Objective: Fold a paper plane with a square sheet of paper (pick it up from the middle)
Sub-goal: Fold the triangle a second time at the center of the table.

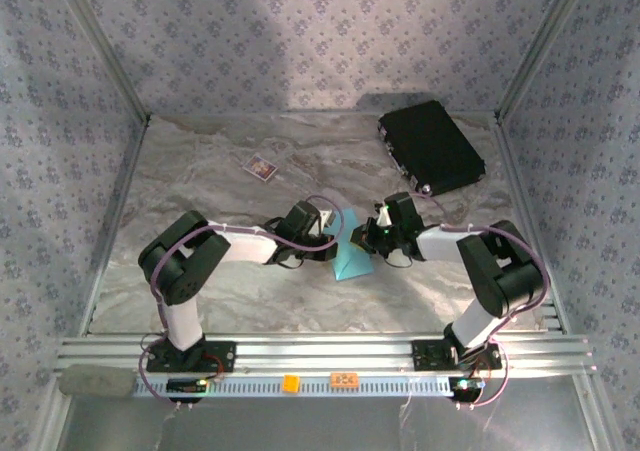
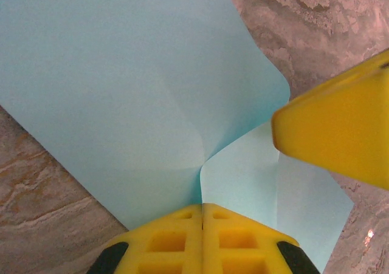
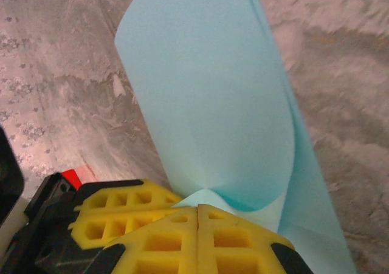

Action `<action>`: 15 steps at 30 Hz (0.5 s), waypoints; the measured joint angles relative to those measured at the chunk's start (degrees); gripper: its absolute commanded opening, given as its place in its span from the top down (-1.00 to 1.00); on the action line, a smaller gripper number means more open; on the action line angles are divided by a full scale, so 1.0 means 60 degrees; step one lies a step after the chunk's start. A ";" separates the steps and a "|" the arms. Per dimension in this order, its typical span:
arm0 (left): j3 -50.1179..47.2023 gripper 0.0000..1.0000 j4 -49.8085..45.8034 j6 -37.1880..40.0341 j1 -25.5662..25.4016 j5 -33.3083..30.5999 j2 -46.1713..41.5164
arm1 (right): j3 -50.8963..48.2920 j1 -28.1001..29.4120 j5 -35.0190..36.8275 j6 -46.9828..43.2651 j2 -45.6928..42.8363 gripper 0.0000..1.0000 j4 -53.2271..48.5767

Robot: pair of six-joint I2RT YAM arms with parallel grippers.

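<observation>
Yellow-fingered left end effector (image 2: 202,216), at lower centre of the left wrist view, is clamped on the square sheet of paper (image 2: 121,73). The right end effector (image 3: 197,216), at lower centre of its own view, pinches the same sheet. Gripped from both sides, the sheet stands curled at centre frame over the desk (image 1: 200,171), probably so its halves can meet for a centre crease.

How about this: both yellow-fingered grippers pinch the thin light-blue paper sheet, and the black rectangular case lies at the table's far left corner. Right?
Only the corner is wrong: the top external view shows the black rectangular case at the far right corner.
</observation>
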 measured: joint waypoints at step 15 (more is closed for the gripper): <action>0.0000 0.96 0.0000 0.0000 0.0004 0.0000 0.0000 | 0.0000 -0.0474 -0.0055 -0.0084 -0.0022 1.00 -0.0707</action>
